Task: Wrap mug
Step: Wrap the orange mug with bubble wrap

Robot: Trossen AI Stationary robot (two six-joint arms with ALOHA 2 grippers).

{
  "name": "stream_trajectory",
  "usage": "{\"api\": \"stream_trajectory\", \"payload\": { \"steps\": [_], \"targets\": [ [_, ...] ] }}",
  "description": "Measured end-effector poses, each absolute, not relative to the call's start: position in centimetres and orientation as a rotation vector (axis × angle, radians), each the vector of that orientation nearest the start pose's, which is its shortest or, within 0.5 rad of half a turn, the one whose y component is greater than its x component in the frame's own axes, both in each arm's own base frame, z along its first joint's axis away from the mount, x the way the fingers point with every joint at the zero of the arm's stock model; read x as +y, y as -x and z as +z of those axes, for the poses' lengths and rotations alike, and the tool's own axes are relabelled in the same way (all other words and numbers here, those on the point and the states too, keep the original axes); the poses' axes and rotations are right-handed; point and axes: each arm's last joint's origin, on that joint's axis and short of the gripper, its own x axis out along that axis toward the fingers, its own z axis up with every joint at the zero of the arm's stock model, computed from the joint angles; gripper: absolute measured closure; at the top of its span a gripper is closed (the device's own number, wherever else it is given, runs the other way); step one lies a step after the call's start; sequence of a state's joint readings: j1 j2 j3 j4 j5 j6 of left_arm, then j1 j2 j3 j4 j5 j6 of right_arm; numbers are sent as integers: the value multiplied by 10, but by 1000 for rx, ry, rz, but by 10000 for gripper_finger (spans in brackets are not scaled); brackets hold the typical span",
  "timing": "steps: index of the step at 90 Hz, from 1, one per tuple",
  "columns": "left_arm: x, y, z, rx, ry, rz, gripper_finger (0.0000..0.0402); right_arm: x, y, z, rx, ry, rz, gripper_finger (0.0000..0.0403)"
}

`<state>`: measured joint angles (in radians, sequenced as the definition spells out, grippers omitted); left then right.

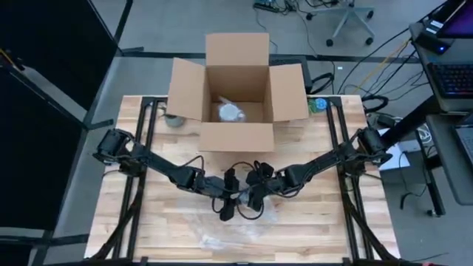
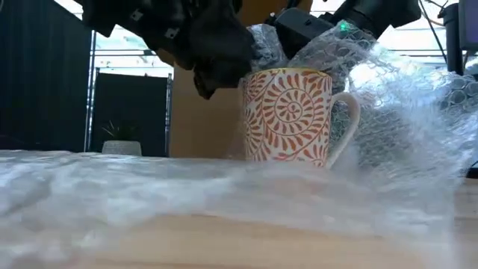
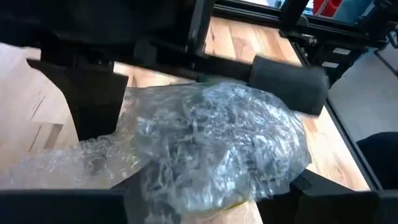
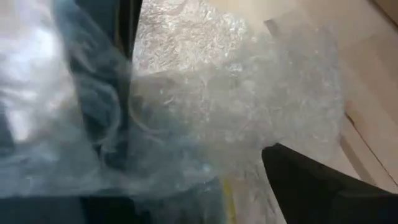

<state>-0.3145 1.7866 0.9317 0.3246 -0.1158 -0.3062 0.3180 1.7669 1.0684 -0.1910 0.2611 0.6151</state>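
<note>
A white mug [image 2: 287, 116] with an orange spiral pattern stands upright on the table's middle, its handle [image 2: 349, 123] free. Clear bubble wrap [image 2: 403, 112] lies under it, rises behind it and beside its handle, and bunches over its mouth [image 3: 211, 143]. My left gripper [image 1: 228, 203] hangs open at the mug's top, with that bunch between its fingers. My right gripper [image 1: 259, 188] is just across the mug, and wrap [image 4: 236, 106] is draped close over it. The rest of the sheet [image 1: 229, 230] spreads toward the near edge. My left gripper comes from above with its fingers on either side of the wrap bunched over the mug's mouth [image 3: 186, 124]. I cannot tell whether they touch the wrap. The mug stands on the table.
An open cardboard box [image 1: 236, 137] stands at the far middle, with a wrapped item [image 1: 231, 112] inside. A small grey bowl [image 1: 175, 120] sits to its left and a green object [image 1: 319, 105] to its right. Bare wood lies to the left and right of the arms.
</note>
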Motion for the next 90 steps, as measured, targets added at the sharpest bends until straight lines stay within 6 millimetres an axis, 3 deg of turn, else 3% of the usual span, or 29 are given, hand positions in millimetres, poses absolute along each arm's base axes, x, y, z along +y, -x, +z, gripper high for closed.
{"api": "stream_trajectory", "payload": {
  "steps": [46, 61, 78, 90],
  "targets": [
    [-110, -349, 166, 533, 185, -106, 259, 105, -339, 254, 942, -204, -207, 177],
    [-110, -351, 169, 526, 181, -109, 259, 114, -335, 276, 935, -213, -190, 177],
    [-111, -352, 170, 526, 181, -109, 259, 124, -328, 289, 890, -213, -168, 177],
    [-111, -352, 170, 526, 181, -109, 259, 133, -337, 292, 745, -218, -190, 177]
  ]
}}
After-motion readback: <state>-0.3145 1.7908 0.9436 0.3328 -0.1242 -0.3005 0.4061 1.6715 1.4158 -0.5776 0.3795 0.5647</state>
